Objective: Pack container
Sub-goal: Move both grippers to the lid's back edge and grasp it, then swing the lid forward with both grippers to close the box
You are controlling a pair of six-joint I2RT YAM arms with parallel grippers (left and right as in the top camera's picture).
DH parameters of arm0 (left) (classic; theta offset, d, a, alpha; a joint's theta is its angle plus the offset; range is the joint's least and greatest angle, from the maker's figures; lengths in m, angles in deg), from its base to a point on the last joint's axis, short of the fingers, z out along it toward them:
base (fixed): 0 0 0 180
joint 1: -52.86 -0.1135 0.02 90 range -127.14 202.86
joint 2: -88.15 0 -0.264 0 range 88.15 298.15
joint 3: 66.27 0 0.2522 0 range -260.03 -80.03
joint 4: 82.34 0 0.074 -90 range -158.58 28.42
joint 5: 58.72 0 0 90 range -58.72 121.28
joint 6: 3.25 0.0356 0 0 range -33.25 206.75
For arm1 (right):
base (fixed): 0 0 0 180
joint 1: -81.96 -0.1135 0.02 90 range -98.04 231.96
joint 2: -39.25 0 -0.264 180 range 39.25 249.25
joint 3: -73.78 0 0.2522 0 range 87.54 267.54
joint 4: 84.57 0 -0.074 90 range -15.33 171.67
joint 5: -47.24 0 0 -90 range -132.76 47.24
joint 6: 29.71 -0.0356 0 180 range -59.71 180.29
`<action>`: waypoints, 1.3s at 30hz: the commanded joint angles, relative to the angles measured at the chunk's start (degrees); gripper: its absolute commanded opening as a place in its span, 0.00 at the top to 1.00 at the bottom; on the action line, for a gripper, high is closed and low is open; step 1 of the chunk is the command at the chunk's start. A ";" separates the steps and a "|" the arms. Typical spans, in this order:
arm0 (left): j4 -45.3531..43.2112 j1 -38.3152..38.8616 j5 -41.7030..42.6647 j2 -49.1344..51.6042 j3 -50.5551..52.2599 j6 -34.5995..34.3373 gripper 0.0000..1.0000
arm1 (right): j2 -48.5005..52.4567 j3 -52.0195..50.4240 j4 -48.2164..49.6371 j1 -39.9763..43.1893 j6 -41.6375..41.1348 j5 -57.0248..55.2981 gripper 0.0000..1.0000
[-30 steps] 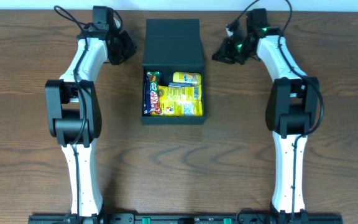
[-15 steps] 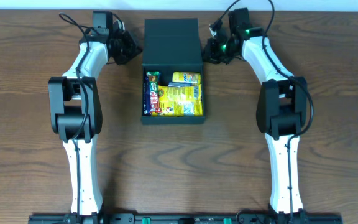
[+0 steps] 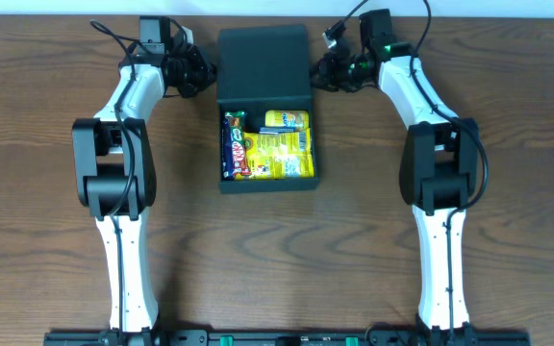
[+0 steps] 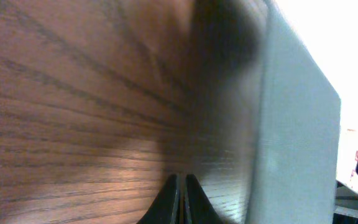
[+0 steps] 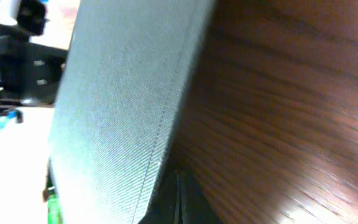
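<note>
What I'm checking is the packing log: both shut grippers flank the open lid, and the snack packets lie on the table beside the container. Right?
Not quite: the overhead view shows the snack packets inside the container, not on the table. The left gripper and right gripper, both shut, do flank the lid.

No word, brand or number can be read for sure. The snacks in the container [image 3: 264, 58] do carry print. The dark bar [image 3: 228, 144] along its left wall shows pale lettering, and the yellow packets [image 3: 282, 159] beside it show dark and blue marks. All of it is too small to make out.
</note>
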State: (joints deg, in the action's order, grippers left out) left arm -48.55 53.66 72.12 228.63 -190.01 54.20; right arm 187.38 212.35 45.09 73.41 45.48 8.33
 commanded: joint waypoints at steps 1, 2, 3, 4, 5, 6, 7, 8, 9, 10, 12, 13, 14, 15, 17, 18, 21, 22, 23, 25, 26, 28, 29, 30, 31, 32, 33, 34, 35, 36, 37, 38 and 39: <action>-1.14 0.22 7.21 1.55 -1.38 3.21 0.94 | -0.13 1.44 1.79 -0.02 2.23 11.85 0.99; -1.25 0.07 8.59 1.49 -1.66 4.22 0.94 | -0.15 1.73 2.25 0.39 2.21 12.92 0.99; -1.20 -0.04 9.55 1.46 -2.03 4.98 0.94 | -0.22 2.08 2.38 0.74 2.21 13.90 0.99; -1.22 -0.13 10.47 1.33 -2.43 5.62 0.94 | -0.37 2.54 2.36 1.11 2.23 14.51 0.99; -1.20 -0.15 11.15 1.29 -2.89 5.90 0.94 | -0.42 3.02 2.34 1.44 2.23 15.13 0.99; -1.18 -0.20 11.96 1.20 -3.52 6.45 0.95 | -0.61 3.65 2.32 1.79 2.23 15.89 0.99; -1.14 -0.20 12.76 1.14 -4.15 6.91 0.94 | -0.66 4.35 2.32 2.08 2.23 16.76 0.99; -0.96 -0.17 13.44 1.11 -5.09 7.32 0.94 | -0.85 5.11 2.27 2.32 2.23 17.64 0.99; -0.81 -0.17 13.90 1.09 -5.95 7.32 0.94 | -0.96 5.84 2.27 2.56 2.23 18.36 0.99; -0.83 -0.17 14.49 1.07 -6.78 7.37 0.95 | -1.31 6.51 2.23 2.71 2.23 18.91 0.99; -0.79 -0.20 15.85 1.03 -8.57 8.61 0.94 | -2.03 7.87 2.14 2.93 2.23 19.54 0.99; -0.72 -0.17 16.72 1.01 -9.44 9.16 0.94 | -2.38 8.39 2.10 2.97 2.23 19.54 0.99; -0.59 -0.17 17.84 0.92 -10.23 9.94 0.94 | -2.80 8.92 2.10 2.99 2.23 19.54 0.99; -0.39 -0.17 18.88 0.81 -10.95 10.71 0.95 | -3.32 9.49 2.05 3.02 2.21 19.56 0.99; -0.15 -0.20 20.72 -0.02 -11.98 12.09 0.94 | -4.31 10.60 1.86 3.02 2.23 19.98 0.99; 0.13 -0.20 20.85 -0.57 -12.11 12.55 0.94 | -4.79 10.88 1.68 3.02 2.23 20.09 0.99; 2.89 -0.20 20.85 -2.89 -12.11 16.76 0.95 | -6.29 10.99 1.09 3.02 2.60 20.09 0.99; 4.31 -0.20 20.68 -3.72 -12.11 18.67 0.94 | -6.84 10.99 0.35 3.02 3.67 20.09 0.99; 6.12 -0.20 20.50 -4.74 -12.11 21.16 0.94 | -7.34 10.99 -0.68 3.02 4.96 20.02 0.99; 9.92 -0.20 19.56 -6.86 -12.11 25.57 0.94 | -8.48 10.99 -3.50 3.02 7.39 19.06 0.99; 11.54 -0.20 18.99 -7.78 -12.11 27.23 0.94 | -9.05 10.99 -4.68 3.02 8.24 18.67 0.99; 15.37 -0.20 16.90 -9.90 -12.11 30.77 0.94 | -10.34 10.99 -8.50 3.02 11.13 16.55 0.99; 16.70 -0.20 16.26 -10.67 -12.11 32.26 0.94 | -10.84 10.99 -10.16 3.02 12.41 15.56 0.99; 18.71 -0.15 15.45 -11.85 -12.11 34.42 0.95 | -11.78 10.99 -12.92 2.95 14.73 14.03 0.99; 20.55 -0.11 14.71 -12.94 -12.11 36.41 0.94 | -12.76 10.99 -15.63 2.89 17.18 12.81 0.99; 21.66 -0.07 14.16 -13.62 -12.11 37.64 0.94 | -13.44 10.99 -17.46 2.84 18.93 12.13 0.99; 23.15 -0.04 13.86 -14.56 -12.11 39.41 0.94 | -14.25 10.99 -19.26 2.84 20.63 11.58 0.99; 24.28 -0.04 13.79 -15.23 -12.11 40.81 0.94 | -15.02 10.99 -21.27 2.84 22.34 10.60 0.99; 25.57 -0.04 13.75 -16.02 -12.11 42.25 0.94 | -15.78 10.99 -22.91 2.84 23.54 9.64 0.99; 26.84 -0.04 13.51 -16.76 -12.11 43.50 0.94 | -16.57 10.99 -24.79 2.84 25.05 8.63 0.99; 28.06 -0.04 12.92 -17.38 -12.11 44.52 0.94 | -17.22 10.99 -26.34 2.84 26.47 8.15 0.99; 29.29 -0.04 12.17 -17.88 -12.11 45.68 0.94 | -17.88 10.99 -27.85 2.84 27.80 7.58 0.99; 30.75 -0.04 11.54 -18.49 -12.11 47.12 0.94 | -18.53 10.99 -29.35 2.86 28.98 6.82 0.99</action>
State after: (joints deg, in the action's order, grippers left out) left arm -19.63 53.47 86.07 211.72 -201.02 94.37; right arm 172.41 222.43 17.27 76.51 67.31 17.91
